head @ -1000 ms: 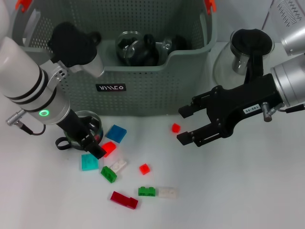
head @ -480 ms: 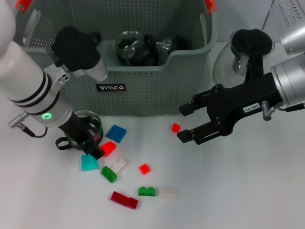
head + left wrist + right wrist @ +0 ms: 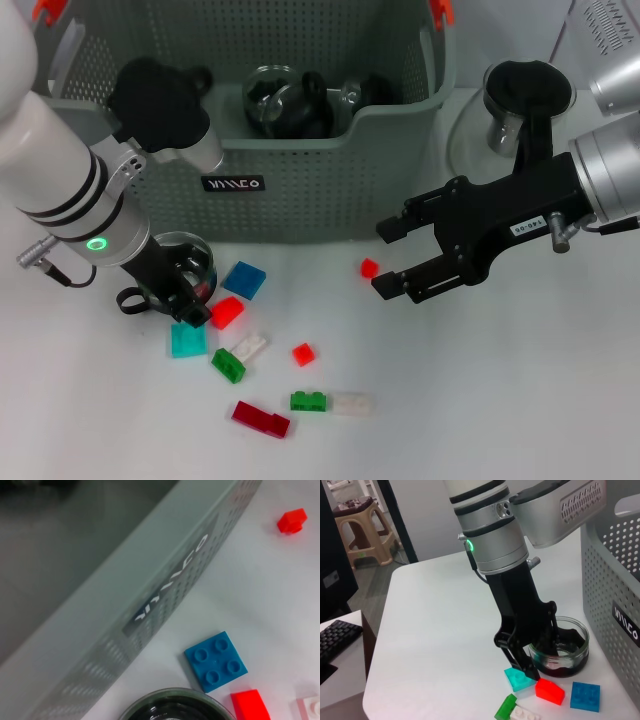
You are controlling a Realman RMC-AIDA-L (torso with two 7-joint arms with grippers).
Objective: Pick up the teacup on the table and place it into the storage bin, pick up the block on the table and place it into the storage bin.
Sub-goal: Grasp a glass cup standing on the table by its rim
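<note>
The teacup [image 3: 183, 258], a low glass cup of dark liquid, stands on the table in front of the storage bin [image 3: 300, 195]. My left gripper [image 3: 190, 295] is down at it, half open and closing. In the right wrist view one finger is inside the teacup [image 3: 562, 652] and the other [image 3: 520, 662] is outside its wall. Loose blocks lie beside it: blue [image 3: 244, 279], red [image 3: 226, 312], teal [image 3: 187, 340]. My right gripper [image 3: 384, 262] hangs open over the table, with a small red block [image 3: 369, 267] between its fingertips in the head view.
More blocks lie toward the front: white [image 3: 248, 346], green [image 3: 228, 365], small red [image 3: 303, 353], dark red [image 3: 261, 418], another green [image 3: 308, 401]. Dark glassware [image 3: 290, 100] sits inside the bin. A glass carafe [image 3: 520, 110] stands right of the bin.
My left gripper's outer finger has shifted slightly up and left, off the red block and closer to the teacup. The right arm has not moved.
</note>
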